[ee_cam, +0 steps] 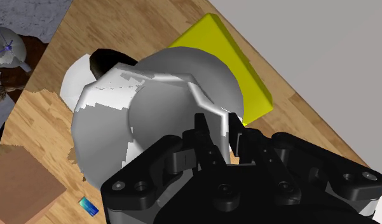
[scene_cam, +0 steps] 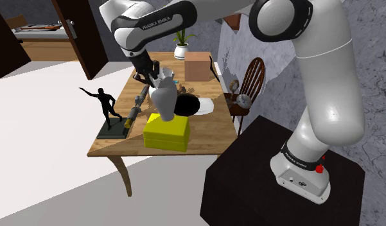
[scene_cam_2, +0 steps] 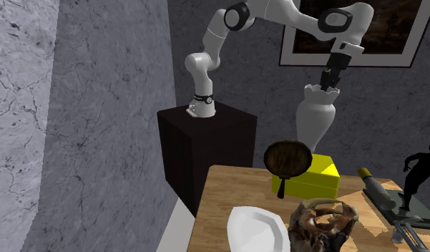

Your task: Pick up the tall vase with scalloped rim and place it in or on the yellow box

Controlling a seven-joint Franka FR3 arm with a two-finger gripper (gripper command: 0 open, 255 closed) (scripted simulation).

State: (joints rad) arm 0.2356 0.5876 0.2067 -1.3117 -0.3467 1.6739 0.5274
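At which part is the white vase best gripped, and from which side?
Grip the vase at its scalloped rim, from above. It is upright and its belly is wide, while the rim's thin wall fits between the jaws; the gripper holds it so.

Flat even sim light, shoulder view bright w/ pale floor (scene_cam: 50, 160) at 8 o'clock, soft sheen on arm (scene_cam: 326, 96) at 3 o'clock, 2nd ext view dimmer, grey-blue cast, wrist view vase (ee_cam: 177, 95) shaded grey w/ jagged white patches at 9 o'clock, edges crisp throughout

Shoulder camera overlooks table (scene_cam: 210, 136) from behind stand (scene_cam: 249, 183); second faces it, sharing yellow box (scene_cam: 166, 133).
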